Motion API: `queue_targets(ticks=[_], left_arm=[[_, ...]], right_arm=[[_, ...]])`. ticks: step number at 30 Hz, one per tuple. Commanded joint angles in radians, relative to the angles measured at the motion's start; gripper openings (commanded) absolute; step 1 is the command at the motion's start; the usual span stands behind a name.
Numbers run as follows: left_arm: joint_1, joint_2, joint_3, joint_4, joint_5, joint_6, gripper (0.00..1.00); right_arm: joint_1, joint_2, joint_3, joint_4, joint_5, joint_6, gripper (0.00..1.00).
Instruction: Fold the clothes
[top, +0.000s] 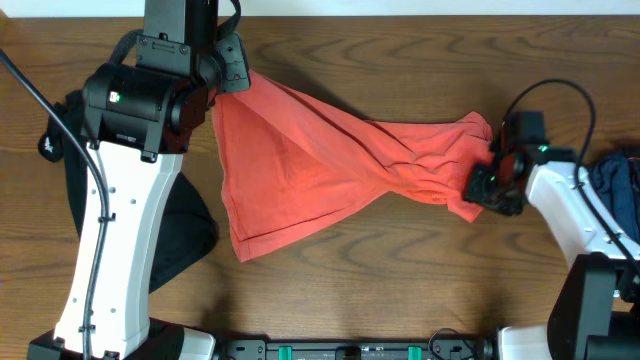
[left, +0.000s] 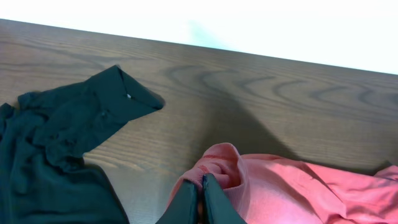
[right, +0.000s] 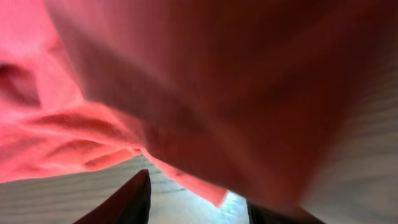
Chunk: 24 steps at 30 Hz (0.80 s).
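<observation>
A coral-red T-shirt (top: 320, 150) hangs from my raised left gripper down to the table at my right gripper. My left gripper (top: 228, 88) is at its far left corner, and in the left wrist view that gripper (left: 203, 179) is shut on a fold of the T-shirt (left: 292, 186). My right gripper (top: 487, 187) sits at the shirt's bunched right end. In the right wrist view its jaws (right: 199, 186) stand apart, with the T-shirt (right: 186, 74) hanging over them, covering the right finger, and the table showing between. No lettering shows on the shirt.
A black shirt (top: 185, 235) lies crumpled at the left beneath my left arm, its collar (left: 134, 93) pointing toward the table's back edge. A dark blue garment (top: 618, 175) sits at the far right edge. Bare wooden table (top: 400, 270) spreads in front of the T-shirt.
</observation>
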Motion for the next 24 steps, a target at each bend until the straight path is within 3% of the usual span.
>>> queue_targets(ticks=[1, 7, 11, 13, 15, 16, 20, 24], left_arm=[[0.002, -0.013, 0.024, -0.003, -0.025, 0.009, 0.06], [0.002, -0.013, 0.021, -0.018, -0.024, 0.009, 0.06], [0.002, -0.013, 0.019, -0.029, -0.025, 0.009, 0.06], [0.002, -0.013, 0.018, -0.029, -0.025, 0.009, 0.06], [0.002, -0.013, 0.018, -0.031, -0.025, 0.009, 0.06], [0.002, -0.013, 0.018, -0.032, -0.025, 0.009, 0.06], [0.002, -0.013, 0.018, -0.037, -0.025, 0.010, 0.06], [0.009, -0.013, 0.018, -0.052, -0.051, 0.010, 0.06]], right_arm=[[0.014, -0.007, -0.079, 0.070, -0.021, 0.006, 0.49], [0.018, -0.007, -0.163, 0.233, -0.023, -0.032, 0.50], [0.023, -0.007, -0.180, 0.269, -0.035, -0.032, 0.43], [0.038, -0.007, -0.186, 0.274, -0.034, -0.032, 0.31], [0.054, -0.007, -0.191, 0.285, -0.034, -0.032, 0.09], [0.062, -0.007, -0.193, 0.294, -0.033, -0.034, 0.03], [0.079, -0.014, -0.181, 0.319, -0.039, -0.026, 0.01], [0.063, -0.079, -0.058, 0.216, -0.076, -0.027, 0.01]])
